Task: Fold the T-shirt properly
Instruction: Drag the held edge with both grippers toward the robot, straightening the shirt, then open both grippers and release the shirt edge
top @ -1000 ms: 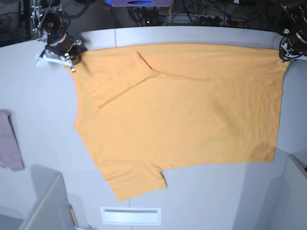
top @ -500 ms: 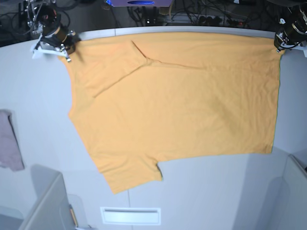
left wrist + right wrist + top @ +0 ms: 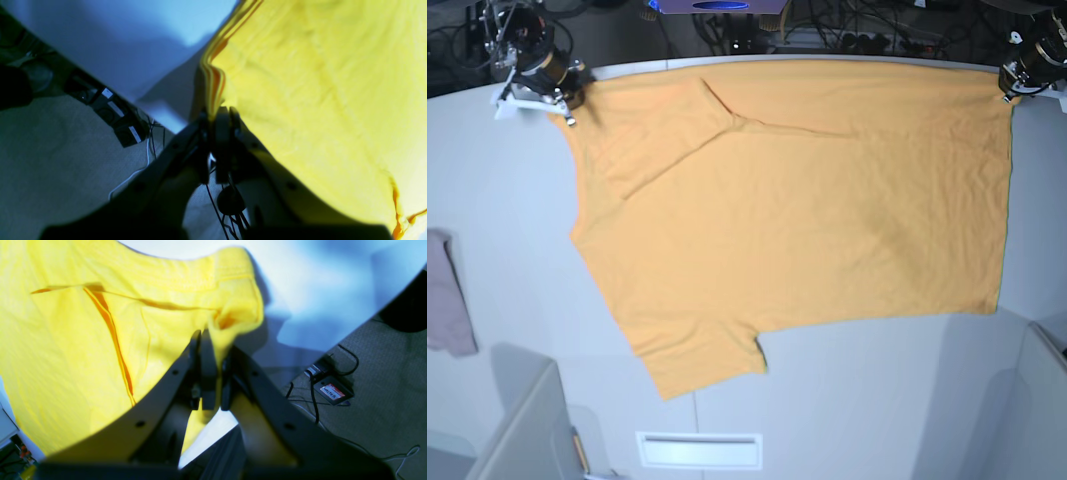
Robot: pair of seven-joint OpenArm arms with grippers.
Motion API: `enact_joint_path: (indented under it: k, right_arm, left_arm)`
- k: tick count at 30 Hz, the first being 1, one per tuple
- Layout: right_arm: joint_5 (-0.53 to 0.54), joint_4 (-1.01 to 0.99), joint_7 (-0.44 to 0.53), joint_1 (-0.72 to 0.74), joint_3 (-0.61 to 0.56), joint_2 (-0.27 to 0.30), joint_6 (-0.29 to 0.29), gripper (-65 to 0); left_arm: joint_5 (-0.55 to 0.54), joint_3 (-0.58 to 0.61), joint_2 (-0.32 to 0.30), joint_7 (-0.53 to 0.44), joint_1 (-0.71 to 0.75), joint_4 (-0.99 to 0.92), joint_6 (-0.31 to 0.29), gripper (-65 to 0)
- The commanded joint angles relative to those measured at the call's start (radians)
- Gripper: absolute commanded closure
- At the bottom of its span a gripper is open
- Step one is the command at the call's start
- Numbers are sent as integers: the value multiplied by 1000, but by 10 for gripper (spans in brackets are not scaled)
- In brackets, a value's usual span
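Note:
The orange-yellow T-shirt (image 3: 797,220) lies spread flat over the white table (image 3: 877,400), with one sleeve folded in at the top left and the other sleeve sticking out at the bottom left. My left gripper (image 3: 1010,90) is shut on the shirt's far right corner at the table's back edge; the left wrist view shows the jaws (image 3: 217,116) pinching a bunched hem (image 3: 213,83). My right gripper (image 3: 567,100) is shut on the far left corner; the right wrist view shows cloth (image 3: 230,316) pinched between the closed fingers (image 3: 213,373).
A small pinkish-mauve cloth (image 3: 445,300) lies at the table's left edge. A white slot plate (image 3: 699,450) sits near the front edge. Grey panels stand at the front left (image 3: 522,430) and front right (image 3: 1037,400). Cables and a power strip (image 3: 110,113) lie beyond the back edge.
Both grippers have pulled the shirt's far edge back toward the table's rear edge, and the whole shirt slid with them. Most of that happened early; it now sits almost still.

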Motion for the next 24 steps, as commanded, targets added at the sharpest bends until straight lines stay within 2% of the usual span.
enact_joint_path:
  k: [1, 6, 7, 8, 9, 13, 14, 16, 18, 24]
  right_arm:
    - [-11, 14, 15, -4, 6, 16, 3, 0]
    - [-4, 14, -12, -5, 8, 17, 3, 0]
    - [-4, 15, -38, -1, 8, 17, 3, 0]
    - [-4, 15, -58, 2, 9, 17, 3, 0]
    - [-4, 15, -72, 7, 9, 16, 3, -33]
    - [-9, 17, -72, 4, 9, 11, 3, -299]
    - [-11, 17, -71, 1, 9, 11, 3, -327]
    - [-11, 18, -71, -2, 20, 11, 3, -329]
    - [-11, 24, -77, -12, 63, 10, 3, -324]
    - [-11, 63, -78, -54, 204, 10, 3, -332]
  left_arm:
    - [0, -9, -18, -15, 9, 17, -1, 0]
    - [0, -15, -18, -15, 9, 17, -1, 0]
    - [0, -17, -18, -15, 9, 17, -1, -36]
    - [0, -17, -18, -15, 9, 17, -1, -102]
    - [0, -17, -18, -15, 9, 17, -1, -171]
    - [-1, -17, -18, -15, 9, 18, -1, -408]
    - [-1, -17, -18, -15, 9, 18, -1, -449]
    - [-3, -20, -20, -15, 9, 18, -1, -515]
    - [-4, -58, -20, -15, 7, 20, -1, -553]
    - [-6, -169, -25, -10, -4, 101, -1, -558]
